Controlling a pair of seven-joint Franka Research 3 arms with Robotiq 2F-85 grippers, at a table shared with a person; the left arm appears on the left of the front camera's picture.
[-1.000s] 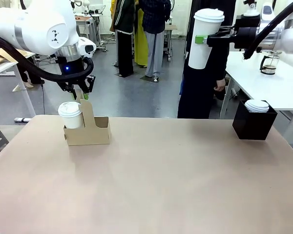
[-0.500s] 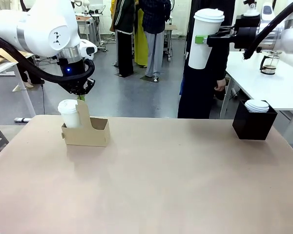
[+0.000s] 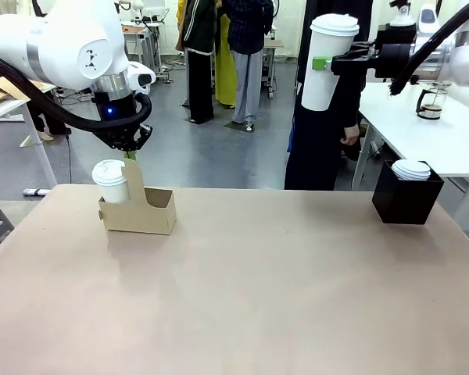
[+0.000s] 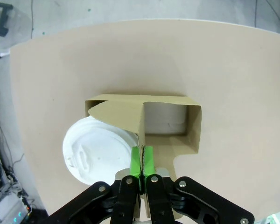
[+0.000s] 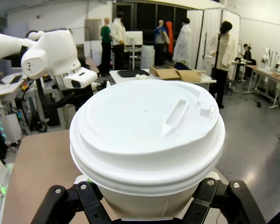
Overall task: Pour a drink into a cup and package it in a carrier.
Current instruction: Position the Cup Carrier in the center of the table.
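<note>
**Left arm is pinching the carrier handle while the right is holding a second cup high**

Near the far-left corner of the tabletop (image 3: 258,289), the left gripper (image 3: 130,154) is coming straight down on the carrier (image 3: 148,215). Its fingers are clamping narrow on the top edge of the upright centre handle, green pads pressing the cardboard from both sides. The seated cup (image 3: 111,181), lidded, is standing upright in the slot toward the left edge. The slot toward the right edge is lying open, and the left wrist view is looking down into it. Whether the base is resting flat on the tabletop, I cannot tell.

Toward the far-right corner, and well above the tabletop, the right gripper (image 3: 328,64) is holding the raised cup (image 3: 328,39) by its side wall. Its fingers are closing around the upper body just under the dome lid. The cup's long axis is standing upright.

The coming move is turning on this: the open slot is lying down and to the left of the raised cup, well apart, on the side of the handle facing the right arm.

At the far-right corner a black box (image 3: 405,199) is carrying a stack of lids (image 3: 411,169).

No brand, label or print is showing readably on cups, lids or carrier.
</note>
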